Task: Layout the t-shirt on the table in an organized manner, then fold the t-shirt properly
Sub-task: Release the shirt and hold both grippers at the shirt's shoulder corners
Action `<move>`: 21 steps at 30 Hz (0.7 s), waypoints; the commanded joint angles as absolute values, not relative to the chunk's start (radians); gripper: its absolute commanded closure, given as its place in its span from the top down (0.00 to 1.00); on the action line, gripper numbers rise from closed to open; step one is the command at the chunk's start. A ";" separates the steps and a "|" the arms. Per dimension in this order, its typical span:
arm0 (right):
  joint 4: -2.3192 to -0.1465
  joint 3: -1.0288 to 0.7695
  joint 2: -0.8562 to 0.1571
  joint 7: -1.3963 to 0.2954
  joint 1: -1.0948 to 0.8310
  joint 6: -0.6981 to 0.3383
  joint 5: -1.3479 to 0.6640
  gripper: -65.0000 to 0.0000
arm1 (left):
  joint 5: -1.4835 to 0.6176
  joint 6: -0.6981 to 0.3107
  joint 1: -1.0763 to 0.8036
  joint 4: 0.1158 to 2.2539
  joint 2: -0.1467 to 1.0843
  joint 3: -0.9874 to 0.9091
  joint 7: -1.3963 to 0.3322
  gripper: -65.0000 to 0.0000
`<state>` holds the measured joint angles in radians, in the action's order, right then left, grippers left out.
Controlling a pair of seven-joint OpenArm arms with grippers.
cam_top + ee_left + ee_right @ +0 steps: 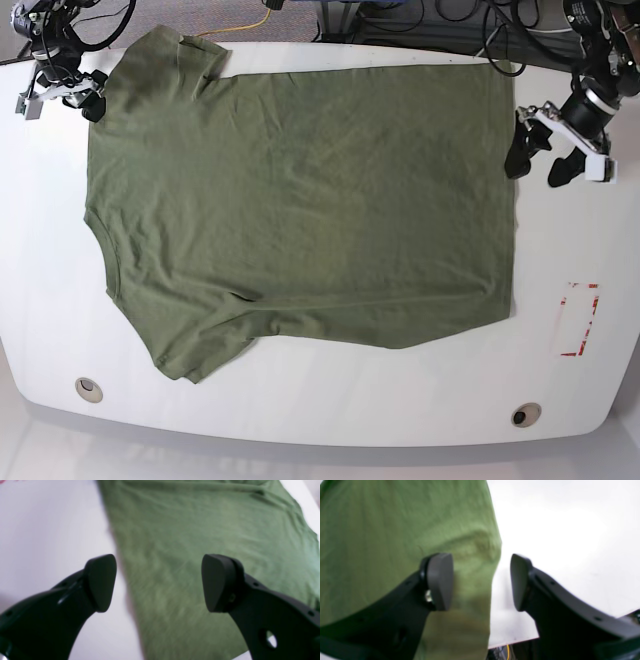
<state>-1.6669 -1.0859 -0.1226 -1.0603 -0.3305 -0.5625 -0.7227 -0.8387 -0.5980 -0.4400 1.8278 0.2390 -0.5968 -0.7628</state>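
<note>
The olive-green t-shirt lies spread flat on the white table, neck to the left and hem to the right in the base view. My left gripper hovers open over the hem, well in front of its far corner. In its wrist view the left gripper straddles the edge of the t-shirt, one finger over cloth and one over table. My right gripper is at the far sleeve. Seen from the wrist, the right gripper stands open across the edge of the t-shirt, gripping nothing.
A red dashed rectangle marks the table at the right. Two round grommet holes sit near the front edge. Cables run behind the far edge, close to both arms.
</note>
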 commanded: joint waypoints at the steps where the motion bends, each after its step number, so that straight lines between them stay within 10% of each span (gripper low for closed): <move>1: -1.662 -1.092 -0.160 -1.044 -0.329 -0.572 -0.746 0.51 | -0.862 -0.605 -0.453 1.847 0.249 -0.601 -0.740 0.77; 21: -1.489 -1.086 -0.183 -1.044 -0.329 -0.572 -0.819 0.61 | -0.860 -0.605 -0.478 1.845 0.291 -0.601 -0.740 0.77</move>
